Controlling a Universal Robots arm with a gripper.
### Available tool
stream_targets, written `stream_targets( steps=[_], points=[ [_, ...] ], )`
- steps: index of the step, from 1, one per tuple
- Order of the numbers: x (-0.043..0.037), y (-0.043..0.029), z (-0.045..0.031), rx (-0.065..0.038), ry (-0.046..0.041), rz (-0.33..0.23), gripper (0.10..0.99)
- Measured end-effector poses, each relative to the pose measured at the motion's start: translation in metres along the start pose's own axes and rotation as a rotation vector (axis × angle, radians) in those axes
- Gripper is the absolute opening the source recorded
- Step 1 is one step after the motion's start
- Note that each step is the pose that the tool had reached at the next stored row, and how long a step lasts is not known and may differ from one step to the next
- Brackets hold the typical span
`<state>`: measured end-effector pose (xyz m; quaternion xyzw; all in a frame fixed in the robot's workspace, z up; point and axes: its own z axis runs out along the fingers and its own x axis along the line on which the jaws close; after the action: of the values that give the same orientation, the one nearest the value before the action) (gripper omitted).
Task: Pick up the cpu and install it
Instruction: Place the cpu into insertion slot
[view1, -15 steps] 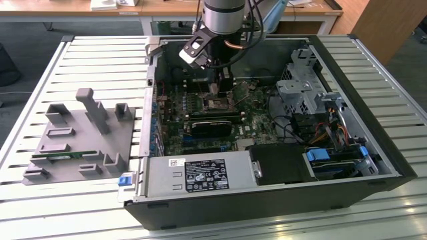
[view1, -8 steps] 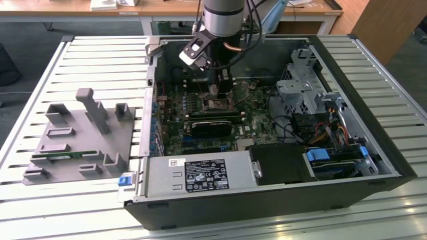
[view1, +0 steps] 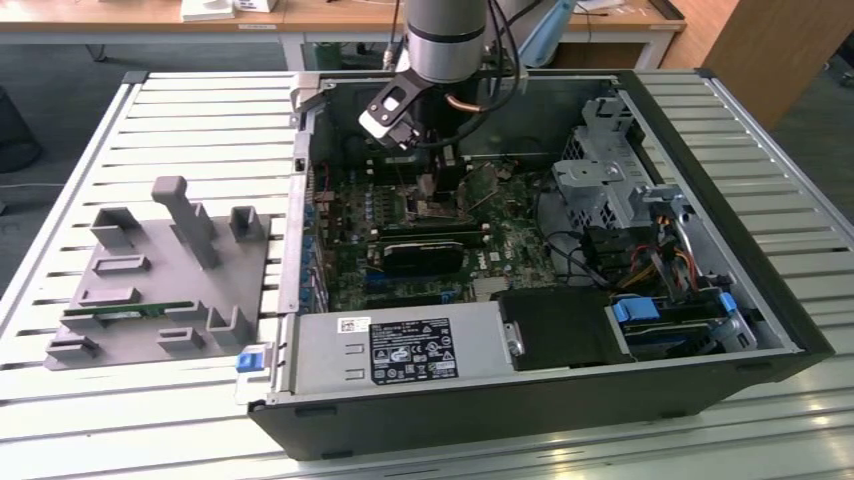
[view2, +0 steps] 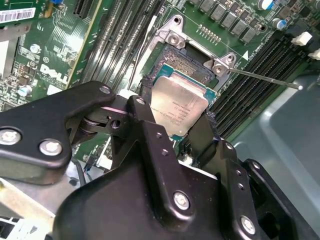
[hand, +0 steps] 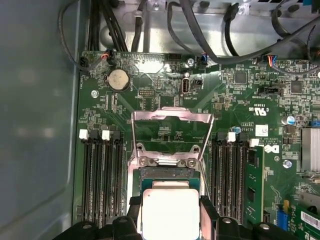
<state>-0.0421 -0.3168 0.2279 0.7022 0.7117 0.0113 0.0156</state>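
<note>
The cpu (view2: 181, 106) is a small square chip with a silver-grey top, and my gripper (view2: 177, 109) is shut on it, one black finger (view2: 146, 102) on each of two opposite edges. In the first wrist view the cpu (hand: 170, 212) hangs between the fingers (hand: 134, 212) right over the open socket (hand: 165, 172), whose metal load frame (hand: 171, 127) is flipped up. Whether the chip touches the socket I cannot tell. In the exterior view the gripper (view1: 430, 185) reaches down into the open computer case (view1: 747, 230) above the motherboard (view1: 400, 215).
Memory slots (hand: 102, 175) flank the socket on both sides. A black heatsink block (view1: 420, 250), a power supply (view1: 394, 352) and a drive cage (view1: 607, 180) sit inside the case. A grey fixture tray (view1: 160, 270) holding a green memory stick (view1: 127, 310) lies at the exterior view's left.
</note>
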Motion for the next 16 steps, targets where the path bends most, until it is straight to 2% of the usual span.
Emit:
stream_targets(
  steps=[5, 16],
  points=[
    [0.0, -0.0009, 0.0039, 0.0, -0.0005, 0.01, 0.541],
    [0.0004, -0.0019, 0.0201, 0.0, -0.0005, 0.013, 0.541]
  ],
)
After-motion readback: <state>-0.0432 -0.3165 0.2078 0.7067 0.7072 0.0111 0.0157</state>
